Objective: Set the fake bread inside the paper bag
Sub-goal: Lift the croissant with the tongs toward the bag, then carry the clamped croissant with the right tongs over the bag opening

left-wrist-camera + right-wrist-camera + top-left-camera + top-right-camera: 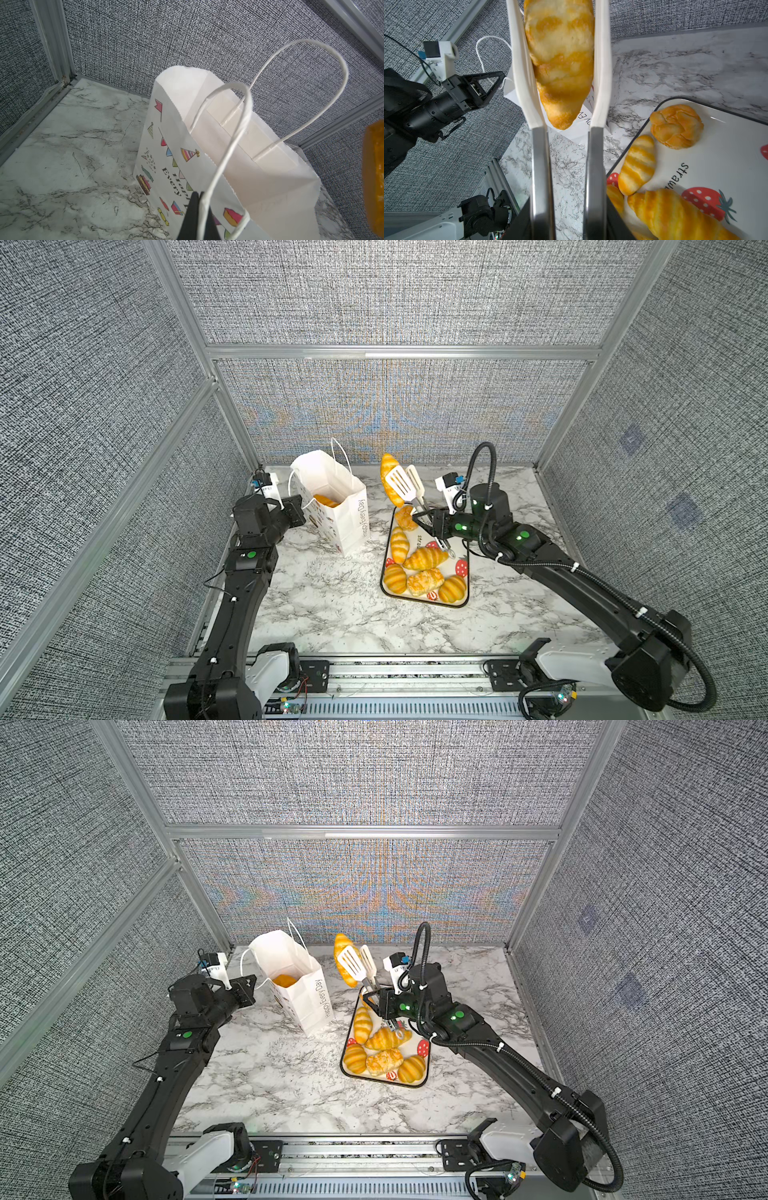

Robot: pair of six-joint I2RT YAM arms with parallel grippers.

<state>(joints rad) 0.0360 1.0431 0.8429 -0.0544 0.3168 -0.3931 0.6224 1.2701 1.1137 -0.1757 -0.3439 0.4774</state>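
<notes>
Mid-frame, your right gripper (424, 519) clamps white slotted tongs (401, 483) pinching a long golden loaf (387, 467); left gripper (301, 510) grips the cord handle (248, 104) of the white paper bag (345, 514).

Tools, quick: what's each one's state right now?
Left tool: shut on the paper bag's handle.
Right tool: shut on the tongs, which pinch the long loaf.

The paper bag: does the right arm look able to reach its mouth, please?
Probably yes: the paper bag stands open, held by the left gripper, with nothing between it and the loaf in the right gripper's tongs.
</notes>
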